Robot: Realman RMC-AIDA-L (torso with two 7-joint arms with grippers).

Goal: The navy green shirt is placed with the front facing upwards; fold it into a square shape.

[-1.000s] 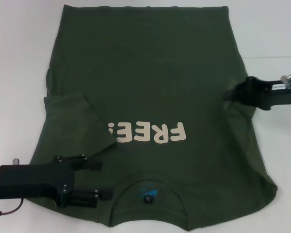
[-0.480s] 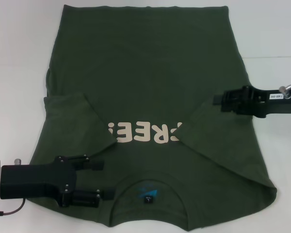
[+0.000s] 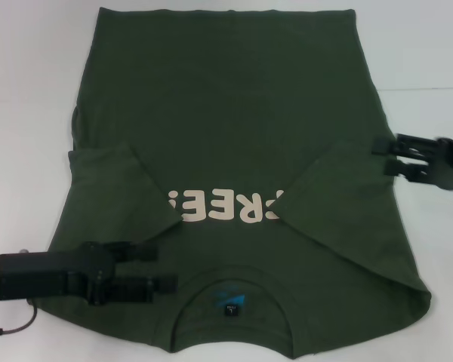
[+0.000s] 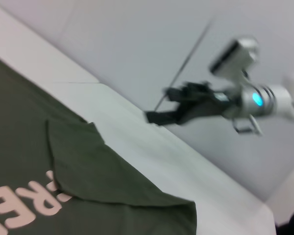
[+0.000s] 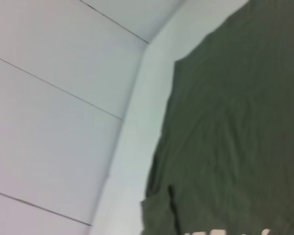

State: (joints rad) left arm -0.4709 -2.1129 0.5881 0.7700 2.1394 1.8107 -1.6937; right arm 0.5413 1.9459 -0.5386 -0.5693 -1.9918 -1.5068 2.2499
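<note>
While the collar (image 3: 228,296) marks the near edge of the shirt (image 3: 234,136) — spread front-up on the white table (image 3: 30,90) — the left gripper (image 3: 166,265) sits low just beside that collar, fingers spread, nothing pinched, about where it was a sec ago. Beyond the collar, the "FREE!" print (image 3: 225,207) is now part-covered on both sides: left sleeve (image 3: 124,188) already folded in, right sleeve (image 3: 336,181) freshly laid over the first letter. Farther off, at the shirt's right edge, the right gripper (image 3: 381,154) has let go & backed off outward, fingers apart, empty. So both sleeves look done; prob. next is the lengthwise folds — not begun.
</note>
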